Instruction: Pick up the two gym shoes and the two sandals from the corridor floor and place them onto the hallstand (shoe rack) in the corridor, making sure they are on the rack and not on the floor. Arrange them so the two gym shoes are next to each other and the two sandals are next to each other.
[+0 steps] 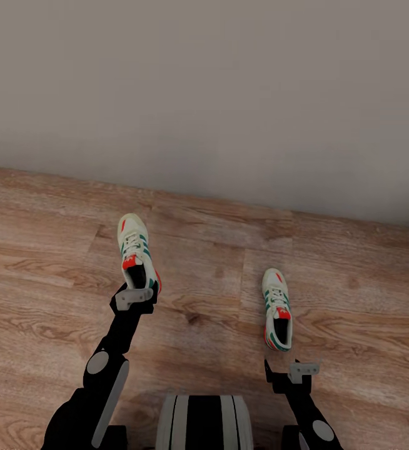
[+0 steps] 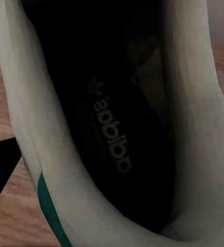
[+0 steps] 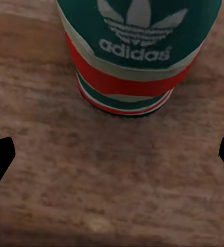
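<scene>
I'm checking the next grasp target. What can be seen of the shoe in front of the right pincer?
The right shoe is a cream-white lace-up sneaker with green side stripes, a red-orange tongue patch and a dark opening. Its heel carries a green logo tab above a red band. It lies upright on the wood floor, toe toward the wall, heel facing the open right pincer, which is not touching it.

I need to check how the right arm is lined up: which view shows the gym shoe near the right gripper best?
The head view: that gym shoe lies whole on the corridor floor, heel toward the right gripper. The right wrist view shows just its green and red heel, apart from the fingertips. The left wrist view looks into the other shoe.
</scene>
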`<state>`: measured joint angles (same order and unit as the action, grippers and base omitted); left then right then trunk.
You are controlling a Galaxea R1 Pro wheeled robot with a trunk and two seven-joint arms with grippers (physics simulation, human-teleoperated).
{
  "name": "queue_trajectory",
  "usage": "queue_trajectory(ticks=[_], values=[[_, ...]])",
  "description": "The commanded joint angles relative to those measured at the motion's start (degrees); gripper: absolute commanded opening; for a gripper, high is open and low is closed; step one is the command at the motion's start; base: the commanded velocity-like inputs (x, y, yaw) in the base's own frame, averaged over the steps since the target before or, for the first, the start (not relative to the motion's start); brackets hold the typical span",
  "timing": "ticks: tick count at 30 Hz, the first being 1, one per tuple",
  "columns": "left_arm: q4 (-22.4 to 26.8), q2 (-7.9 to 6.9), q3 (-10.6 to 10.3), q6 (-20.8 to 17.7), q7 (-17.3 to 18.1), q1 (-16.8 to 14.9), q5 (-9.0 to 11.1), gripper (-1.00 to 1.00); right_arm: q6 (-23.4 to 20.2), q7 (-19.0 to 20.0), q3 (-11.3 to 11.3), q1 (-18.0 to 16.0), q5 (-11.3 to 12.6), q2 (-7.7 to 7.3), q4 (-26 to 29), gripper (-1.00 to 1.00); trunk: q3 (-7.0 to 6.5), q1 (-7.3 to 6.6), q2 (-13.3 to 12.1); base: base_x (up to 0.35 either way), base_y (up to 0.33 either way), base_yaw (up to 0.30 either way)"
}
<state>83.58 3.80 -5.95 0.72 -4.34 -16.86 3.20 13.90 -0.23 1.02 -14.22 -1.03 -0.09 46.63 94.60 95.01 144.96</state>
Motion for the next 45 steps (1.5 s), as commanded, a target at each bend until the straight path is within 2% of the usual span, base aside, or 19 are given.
queue_trajectory(ticks=[1,10,31,45], values=[[0.01,-0.02,-0.11,0.07,-0.4,-0.02,0.3,-1.0,0.16,-0.03,0.03,-0.01,-0.11,0.0,-0.04,1.0,0.12,-0.01,0.01,0.0,0.0,0.0],[0.01,-0.02,-0.16,0.07,-0.4,-0.02,0.28,-1.0,0.16,-0.03,0.03,-0.01,-0.11,0.01,-0.02,1.0,0.7,-0.01,0.01,0.0,0.0,0.0],[-0.01,-0.02,-0.19,0.09,-0.4,-0.02,0.25,-1.0,0.16,-0.03,0.03,-0.01,-0.11,0.0,-0.05,1.0,0.73,-0.01,0.01,0.098,-0.022,0.0],[-0.01,-0.02,-0.16,0.08,-0.4,-0.02,0.3,-1.0,0.16,-0.03,0.03,-0.01,-0.11,0.0,-0.05,1.0,0.73,-0.01,0.01,0.011,-0.004,0.0]])
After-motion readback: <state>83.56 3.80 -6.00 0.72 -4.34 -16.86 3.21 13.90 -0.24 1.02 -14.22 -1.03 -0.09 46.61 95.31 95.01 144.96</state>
